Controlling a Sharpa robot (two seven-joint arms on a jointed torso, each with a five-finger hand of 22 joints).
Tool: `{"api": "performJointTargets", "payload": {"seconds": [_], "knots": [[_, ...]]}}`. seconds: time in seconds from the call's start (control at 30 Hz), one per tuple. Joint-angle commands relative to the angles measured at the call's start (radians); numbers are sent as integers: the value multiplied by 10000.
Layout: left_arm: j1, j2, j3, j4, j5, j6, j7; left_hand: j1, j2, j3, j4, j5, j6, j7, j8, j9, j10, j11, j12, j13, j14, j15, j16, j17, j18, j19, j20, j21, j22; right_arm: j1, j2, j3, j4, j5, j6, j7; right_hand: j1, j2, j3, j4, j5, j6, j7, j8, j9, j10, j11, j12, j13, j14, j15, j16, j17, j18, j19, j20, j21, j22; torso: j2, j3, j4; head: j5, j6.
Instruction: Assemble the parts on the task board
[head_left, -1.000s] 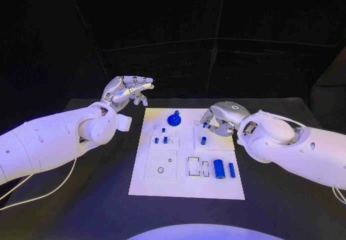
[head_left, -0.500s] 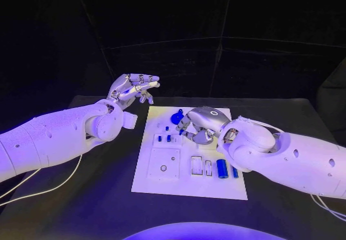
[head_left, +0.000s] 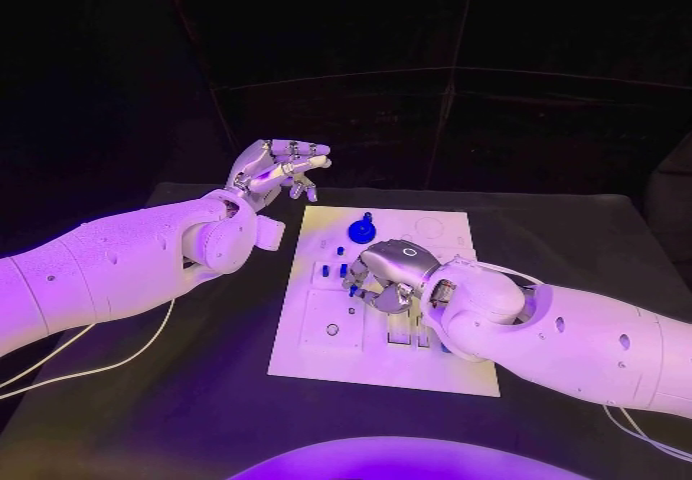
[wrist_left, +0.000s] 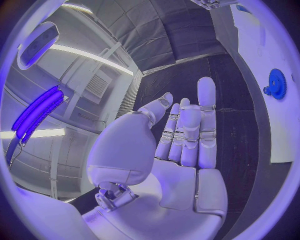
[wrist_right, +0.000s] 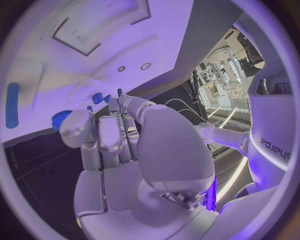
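Note:
The white task board (head_left: 325, 345) lies in the middle of the black table. A blue gear (head_left: 361, 232) stands near its far end, with small blue pegs (head_left: 335, 270) just in front of it. My right hand (head_left: 387, 272) is down over the board's middle, fingertips beside those pegs. In the right wrist view its fingers (wrist_right: 119, 115) reach to the board (wrist_right: 62, 65) next to small blue pieces (wrist_right: 97, 97); whether they pinch one is hidden. My left hand (head_left: 277, 170) hangs raised past the board's far left corner, fingers apart, empty palm (wrist_left: 181, 145).
The right forearm (head_left: 548, 330) lies across the board's near right part and covers the pieces there. A long blue cylinder (wrist_right: 11, 105) and the gear (wrist_right: 60, 119) show beside the right hand. Black table (head_left: 159, 400) surrounds the board.
My right hand has moved from the board's right edge leftward to its middle, down by the small pegs. The left hand stays raised. The camera has shifted a little.

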Motion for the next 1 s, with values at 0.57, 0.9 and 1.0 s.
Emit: {"api": "performJointTargets", "payload": {"seconds": [0.57, 0.9, 1.0], "knots": [[14, 84, 4, -58, 33, 168, 19, -1, 68, -81, -2, -12, -50, 2, -40, -2, -50, -4, -28, -13, -83, 1, -59, -33, 123, -52, 51, -62, -23, -127, 133, -68, -154, -265, 744, 210, -106, -8, 19, -69, 17, 11, 79, -73, -5, 47, 44, -54, 6, 187, -16, 66, -11, -62, 33, -1, 37, -3, 1, 14, -10, 232, -159], [14, 104, 3, -82, 33, 195, 12, -1, 68, -81, -2, -12, -50, 2, -40, -2, -50, -4, -28, -13, -83, 1, -59, -33, 123, -52, 51, -62, -23, -163, 192, -75, -227, -297, 917, 184, -129, -11, 15, -70, 9, 11, 80, -75, -5, 46, 47, -56, 6, 185, -14, 64, -18, -61, 29, 1, 35, -7, 7, 16, -9, 277, -209], [13, 107, 3, -84, 33, 201, 11, -1, 68, -81, -2, -12, -50, 2, -40, -2, -50, -4, -28, -13, -83, 1, -59, -33, 123, -52, 51, -62, -23, -168, 208, -76, -260, -301, 959, 179, -129, -11, 15, -70, 9, 11, 80, -75, -5, 46, 47, -56, 6, 185, -14, 64, -18, -61, 29, 1, 35, -7, 6, 12, -4, 275, -220]]}}
